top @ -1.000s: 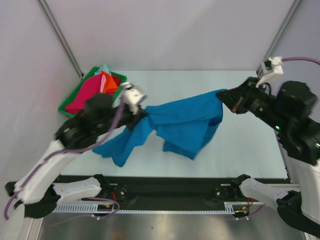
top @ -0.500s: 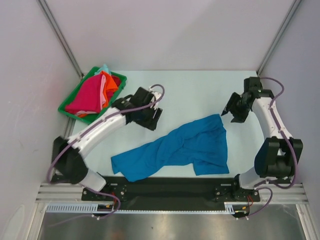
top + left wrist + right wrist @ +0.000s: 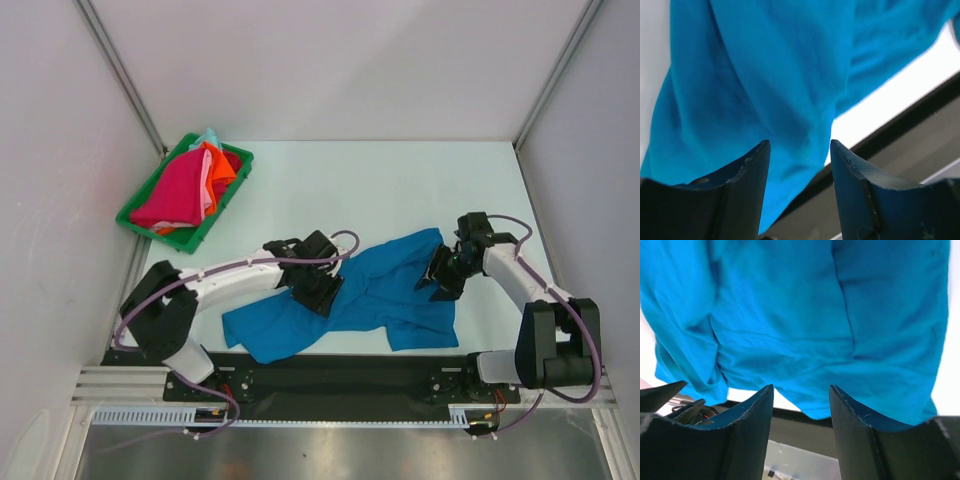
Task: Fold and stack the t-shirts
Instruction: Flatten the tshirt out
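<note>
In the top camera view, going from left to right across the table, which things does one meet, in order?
green tray → left gripper → right gripper. The blue t-shirt stretches across both grippers, so it has no single place in the order.

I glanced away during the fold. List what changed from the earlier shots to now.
The blue t-shirt, held stretched in the air by both grippers, was let go and now lies crumpled on the table. The left gripper and right gripper drew back, then came down over it, jaws open, gripping nothing. The green tray and its shirts stayed put.
</note>
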Available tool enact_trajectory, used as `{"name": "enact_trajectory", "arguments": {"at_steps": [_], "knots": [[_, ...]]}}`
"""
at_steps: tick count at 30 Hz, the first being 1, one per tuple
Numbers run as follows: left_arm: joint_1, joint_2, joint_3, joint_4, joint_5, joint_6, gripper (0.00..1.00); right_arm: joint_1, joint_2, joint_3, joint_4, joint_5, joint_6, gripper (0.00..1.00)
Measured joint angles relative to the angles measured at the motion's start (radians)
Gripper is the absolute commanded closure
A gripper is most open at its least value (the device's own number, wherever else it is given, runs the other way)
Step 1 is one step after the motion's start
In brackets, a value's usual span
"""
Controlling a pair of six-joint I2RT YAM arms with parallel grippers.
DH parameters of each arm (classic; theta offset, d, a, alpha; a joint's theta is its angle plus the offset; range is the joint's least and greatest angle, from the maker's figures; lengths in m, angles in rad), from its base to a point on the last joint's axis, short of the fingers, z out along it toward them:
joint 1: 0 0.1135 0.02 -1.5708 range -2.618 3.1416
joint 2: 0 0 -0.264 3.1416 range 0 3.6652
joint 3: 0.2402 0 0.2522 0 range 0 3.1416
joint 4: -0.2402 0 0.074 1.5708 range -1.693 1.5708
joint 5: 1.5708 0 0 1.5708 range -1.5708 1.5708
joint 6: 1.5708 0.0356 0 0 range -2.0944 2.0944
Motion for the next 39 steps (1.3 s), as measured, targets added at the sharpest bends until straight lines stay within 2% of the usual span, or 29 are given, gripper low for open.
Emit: {"name": "enact_trajectory", "arguments": {"at_steps": [8, 13, 18, 22, 23, 25, 39], "knots": [[-0.005, 0.156, 0.043, 0.058, -0.002, -0.007, 0.51, -0.005, 0.060, -0.002, 0.078, -0.006, -0.003, 0.46], [-0.005, 0.189, 0.053, 0.058, -0.027, -0.009, 0.71, -0.010, 0.106, 0.003, 0.081, 0.029, -0.023, 0.53], [-0.006, 0.189, 0.053, 0.065, -0.052, -0.008, 0.94, -0.018, 0.142, 0.008, 0.076, 0.074, -0.044, 0.52], [-0.006, 0.189, 0.062, 0.058, -0.071, -0.005, 0.97, -0.019, 0.170, 0.009, 0.079, 0.081, -0.058, 0.53], [-0.006, 0.189, 0.067, 0.054, -0.077, -0.005, 0.98, -0.019, 0.179, 0.009, 0.081, 0.081, -0.060, 0.58], [-0.006, 0.188, 0.079, 0.048, -0.084, 0.000, 0.98, -0.020, 0.192, 0.009, 0.083, 0.080, -0.064, 0.60], [-0.006, 0.188, 0.118, 0.013, -0.109, 0.031, 1.00, -0.020, 0.199, -0.013, 0.105, 0.080, -0.064, 0.60]]}}
